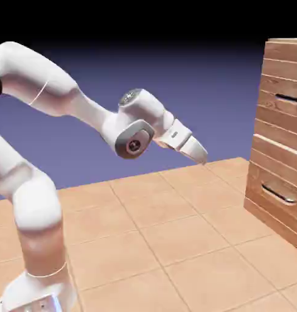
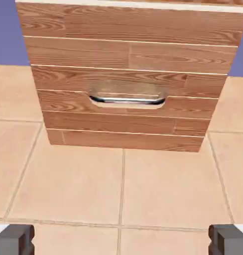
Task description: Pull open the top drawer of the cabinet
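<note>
Well beyond open claw (image 1: pixel 201 157): top drawer (image 1: pixel 283 103)

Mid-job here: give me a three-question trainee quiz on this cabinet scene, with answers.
1. True or false: the claw already touches the cabinet.
2. How many silver handles show in the exterior view?
3. Multiple choice: the claw's jaws are A) shut on a handle, B) open and empty, C) hidden.

Key: 1. False, it hangs apart, over the tiled table. 2. Two: the top drawer handle and the lower handle. 3. B.

No readable text or labels anywhere
</note>
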### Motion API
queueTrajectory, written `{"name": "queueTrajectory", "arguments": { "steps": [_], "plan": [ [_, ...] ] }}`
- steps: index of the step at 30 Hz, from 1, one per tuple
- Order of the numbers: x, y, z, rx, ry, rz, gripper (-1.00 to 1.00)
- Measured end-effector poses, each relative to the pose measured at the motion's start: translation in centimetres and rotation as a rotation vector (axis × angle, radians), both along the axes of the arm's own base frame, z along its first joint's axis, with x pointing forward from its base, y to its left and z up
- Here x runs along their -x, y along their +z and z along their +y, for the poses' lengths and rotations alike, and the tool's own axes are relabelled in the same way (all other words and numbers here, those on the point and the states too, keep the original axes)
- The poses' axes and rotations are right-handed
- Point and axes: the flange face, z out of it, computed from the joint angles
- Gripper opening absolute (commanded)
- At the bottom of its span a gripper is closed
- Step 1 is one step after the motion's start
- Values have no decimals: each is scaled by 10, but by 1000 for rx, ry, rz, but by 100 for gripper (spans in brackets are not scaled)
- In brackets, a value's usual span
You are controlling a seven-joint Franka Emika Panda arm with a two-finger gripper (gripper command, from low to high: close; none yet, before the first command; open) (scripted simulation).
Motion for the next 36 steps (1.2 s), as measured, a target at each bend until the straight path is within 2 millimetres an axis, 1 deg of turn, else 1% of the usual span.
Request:
{"name": "queueTrajectory", "arguments": {
  "steps": [4, 8, 12, 16, 21, 24, 27, 30, 32, 36],
  "plan": [
    [5, 54, 30, 120, 179, -105, 0],
    [18, 106, 52, 242, 329, -218, 0],
    [35, 154, 63, 362, 447, -336, 0],
    [52, 197, 64, 477, 533, -456, 0],
    [70, 243, 50, 610, 595, -598, 0],
    [75, 265, 34, 683, 610, -676, 0],
    [75, 282, 15, 751, 610, -744, 0],
    [70, 294, -7, 812, 598, -801, 0],
    [62, 299, -22, 850, 585, -831, 0],
    [38, 301, -51, 920, 550, -873, 0]
  ]
}}
